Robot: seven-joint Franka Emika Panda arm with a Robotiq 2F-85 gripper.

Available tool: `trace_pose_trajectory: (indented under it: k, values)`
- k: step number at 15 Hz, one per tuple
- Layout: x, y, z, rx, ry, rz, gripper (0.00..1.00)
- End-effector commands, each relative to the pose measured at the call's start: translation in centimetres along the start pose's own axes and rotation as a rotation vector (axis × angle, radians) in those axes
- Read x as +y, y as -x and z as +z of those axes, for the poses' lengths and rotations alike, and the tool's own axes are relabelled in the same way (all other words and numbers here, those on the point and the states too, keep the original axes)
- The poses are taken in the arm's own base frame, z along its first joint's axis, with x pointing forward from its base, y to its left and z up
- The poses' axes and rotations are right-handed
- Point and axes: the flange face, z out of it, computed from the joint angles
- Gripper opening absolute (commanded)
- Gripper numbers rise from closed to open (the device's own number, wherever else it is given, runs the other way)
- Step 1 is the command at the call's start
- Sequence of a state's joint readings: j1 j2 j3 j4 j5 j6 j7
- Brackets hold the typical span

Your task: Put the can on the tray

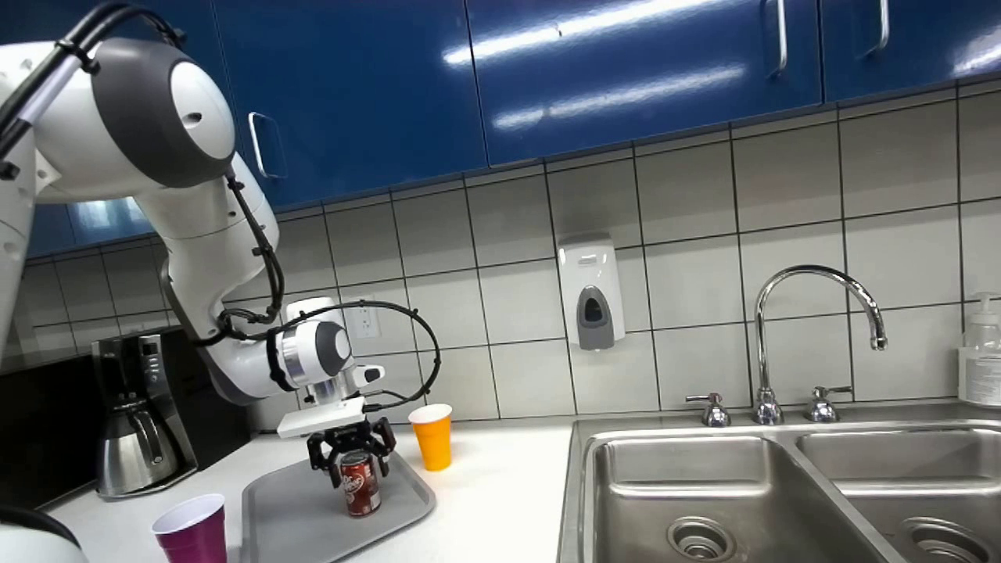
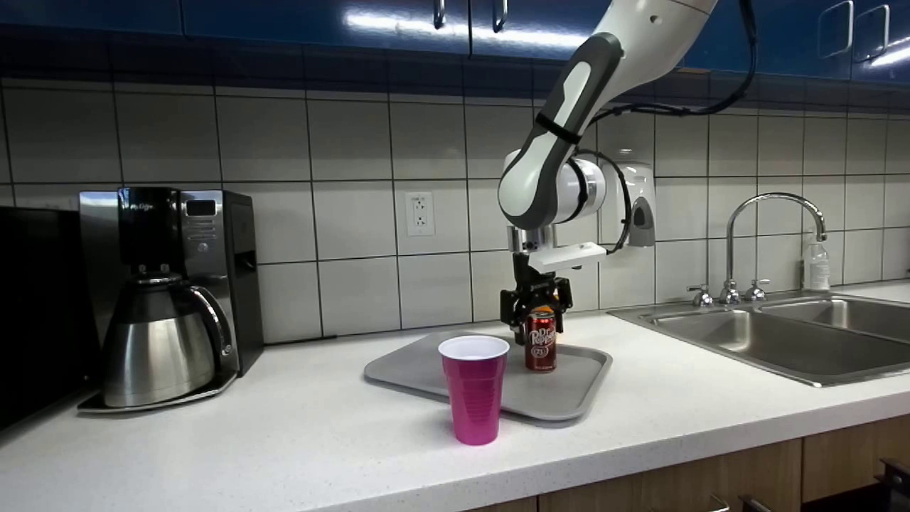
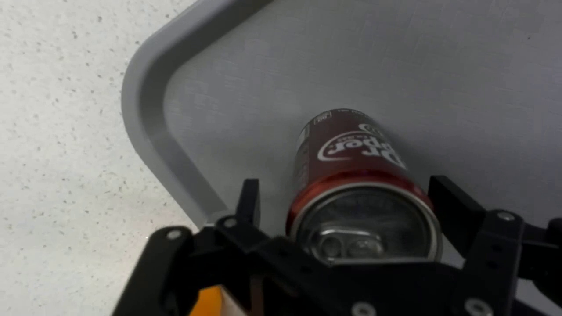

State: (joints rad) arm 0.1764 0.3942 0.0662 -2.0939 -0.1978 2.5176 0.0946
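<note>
The red can (image 3: 351, 169) stood upright on the grey tray (image 3: 246, 87). My pincer (image 3: 345, 193) straddled its top, spread wider than the can.

The can (image 2: 541, 345) is red lettered in white, the tray (image 2: 554, 395) grey, the counter (image 3: 66, 153) speckled white.

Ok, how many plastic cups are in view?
2: the purple plastic cup on the countertop beside the tray, and the orange plastic cup between the tray and the tiled wall. Others may be hidden.
</note>
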Motion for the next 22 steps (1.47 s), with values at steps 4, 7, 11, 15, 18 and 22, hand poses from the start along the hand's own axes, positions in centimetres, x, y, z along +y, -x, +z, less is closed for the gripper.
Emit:
trace_pose_trajectory:
  k: [4, 7, 11, 15, 18, 22]
  values:
    - [0.5, -1.1, -2.6, 0.033, 0.008, -0.006, 1.0]
    - [0.7, -0.8, -4.4, 0.073, -0.002, -0.005, 1.0]
    - [1.0, 0.3, -7.5, 0.134, -0.014, -0.006, 1.0]
    - [1.3, 2.8, -9.9, 0.128, -0.055, -0.002, 1.0]
    - [1.4, 5.0, -11.0, 0.133, -0.066, -0.006, 1.0]
    - [1.0, 8.1, -11.8, 0.129, -0.049, -0.029, 1.0]
